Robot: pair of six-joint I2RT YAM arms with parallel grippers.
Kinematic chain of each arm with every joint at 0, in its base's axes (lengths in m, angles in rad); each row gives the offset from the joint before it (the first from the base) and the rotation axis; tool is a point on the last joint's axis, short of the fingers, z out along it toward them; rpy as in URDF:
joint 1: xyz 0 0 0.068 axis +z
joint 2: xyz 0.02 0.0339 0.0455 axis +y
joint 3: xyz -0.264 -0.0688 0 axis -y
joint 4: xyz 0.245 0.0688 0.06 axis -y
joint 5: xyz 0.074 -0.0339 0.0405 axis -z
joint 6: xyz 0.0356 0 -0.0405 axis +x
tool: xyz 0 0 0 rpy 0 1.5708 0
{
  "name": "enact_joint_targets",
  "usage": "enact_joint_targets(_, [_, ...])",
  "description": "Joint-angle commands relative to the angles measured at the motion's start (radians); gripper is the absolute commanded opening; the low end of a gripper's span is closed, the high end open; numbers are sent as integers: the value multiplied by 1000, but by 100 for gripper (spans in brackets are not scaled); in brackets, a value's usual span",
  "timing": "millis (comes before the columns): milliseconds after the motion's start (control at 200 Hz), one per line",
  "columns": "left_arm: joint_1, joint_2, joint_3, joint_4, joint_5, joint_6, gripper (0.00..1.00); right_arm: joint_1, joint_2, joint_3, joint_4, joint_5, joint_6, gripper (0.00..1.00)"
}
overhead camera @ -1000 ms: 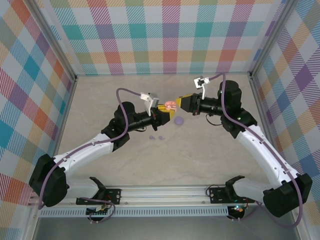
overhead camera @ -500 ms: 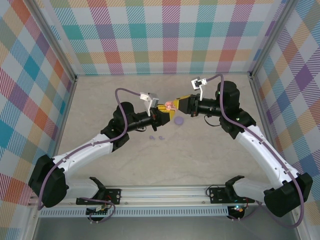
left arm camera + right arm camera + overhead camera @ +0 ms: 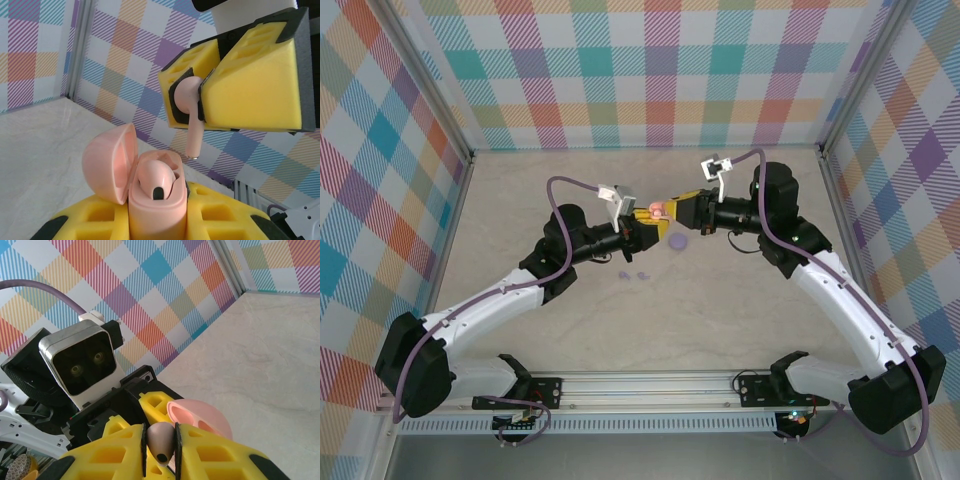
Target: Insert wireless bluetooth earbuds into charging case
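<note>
Since a second ago the right gripper (image 3: pixel 200 100) has edged slightly toward the left one, and the pair now meet above the middle of the table (image 3: pixel 740 320). Item, left gripper (image 3: pixel 645 226): closed, its yellow fingers clamped on the base of a pink case (image 3: pixel 155 212), held upright and clear of the table. Item, case lid (image 3: pixel 107 162): hinged open, tipped back to one side, its hollow inside showing. Item, second pink earbud (image 3: pixel 152 177): seated in the case, rounded top standing above the rim. Item, right gripper: closed, pinching a pink earbud (image 3: pixel 193 127) by its bud, stem pointing down. The stem tip hangs just above the open mouth of the case, near it but not in it; whether it stands exactly over the free slot cannot be told. Item, purple case (image 3: pixel 678 240): a small round puck lying flat on the table, below the two grippers, touched by neither. Items, two purple earbuds (image 3: pixel 625 273) (image 3: pixel 643 273): tiny, lying loose on the table side by side, a little nearer the arm bases than the purple case and apart from it. Plaid walls enclose the table on three sides.
</note>
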Motion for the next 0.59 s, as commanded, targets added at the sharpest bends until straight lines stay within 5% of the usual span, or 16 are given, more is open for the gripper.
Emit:
enact_joint_targets(0, [-14, -32, -9, 59, 27, -8, 2, 7, 4, 31, 1, 3, -25, 21])
enact_joint_targets(590, [-14, -47, -18, 60, 19, -7, 2, 25, 20, 31, -20, 4, -44, 22])
